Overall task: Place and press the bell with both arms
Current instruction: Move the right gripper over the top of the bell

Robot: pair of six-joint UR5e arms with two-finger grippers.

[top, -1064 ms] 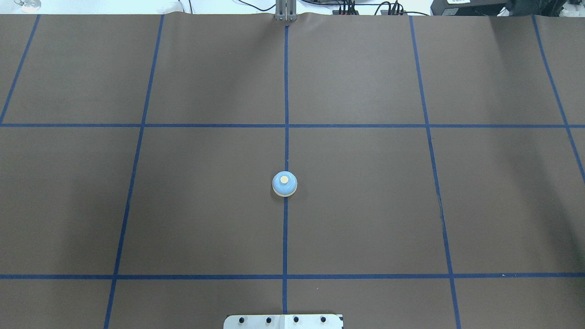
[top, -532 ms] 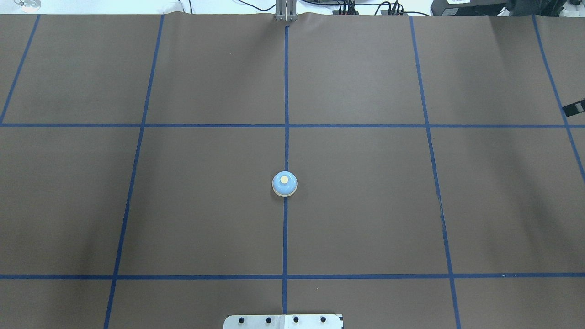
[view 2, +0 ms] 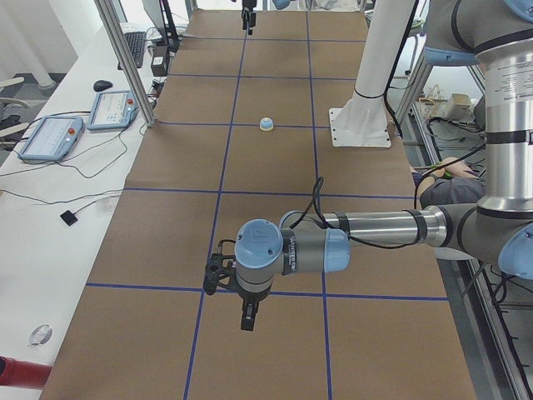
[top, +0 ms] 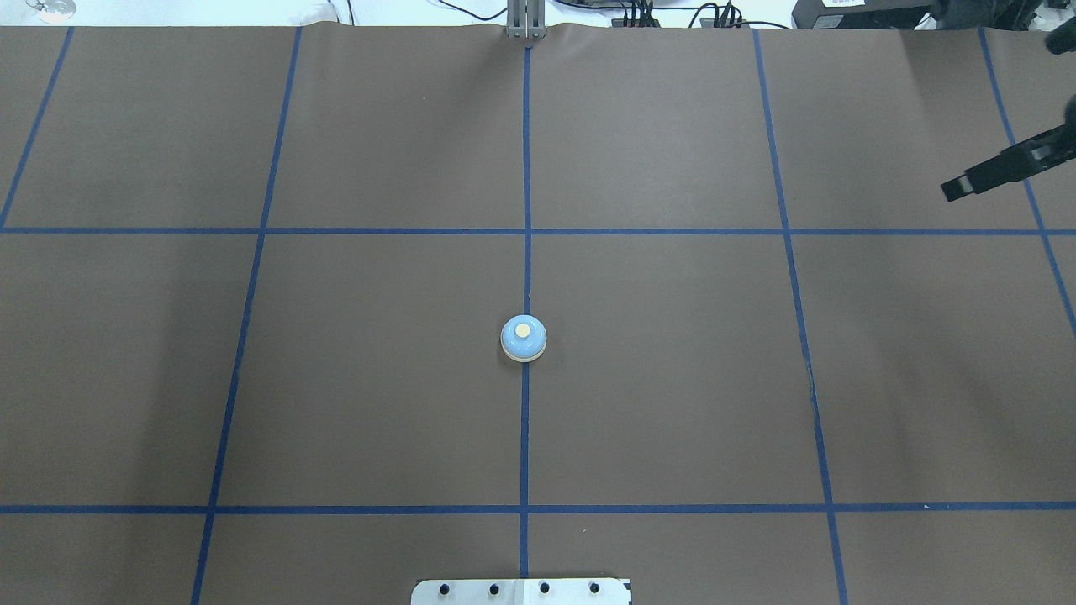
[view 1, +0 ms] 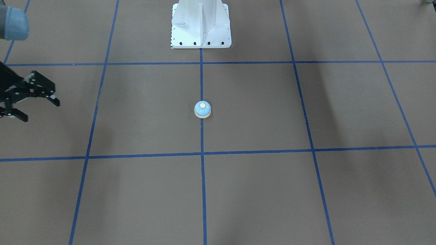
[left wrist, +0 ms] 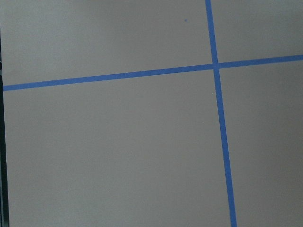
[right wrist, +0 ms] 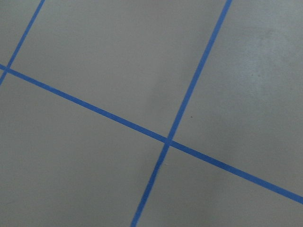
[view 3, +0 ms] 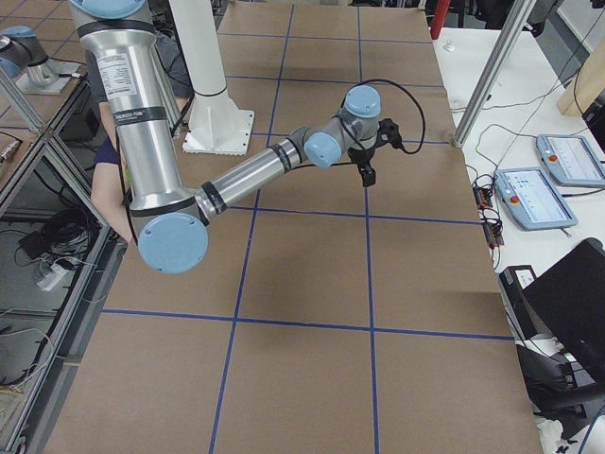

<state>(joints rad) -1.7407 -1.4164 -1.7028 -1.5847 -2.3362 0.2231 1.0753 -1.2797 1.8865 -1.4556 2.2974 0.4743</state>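
The light-blue bell [top: 524, 339] with its cream button stands upright on the centre blue line, also seen from the front [view 1: 202, 109] and from the left end [view 2: 266, 124]. My right gripper [view 1: 38, 110] is open and empty, far to the bell's right, above the table; one of its fingers [top: 967, 181] reaches into the overhead view at the right edge. My left gripper [view 2: 247, 321] shows only in the exterior left view, far from the bell, pointing down over the table; I cannot tell whether it is open or shut. Both wrist views show only the brown mat and blue lines.
The white pedestal base [view 1: 201, 25] stands behind the bell on the robot's side. A brown mat [top: 672, 378] with blue tape lines covers the table. Tablets and cables [view 2: 50, 137] lie on the white bench past the far edge.
My right gripper has come further into the overhead view from the right edge, moving left. The bell has not moved.
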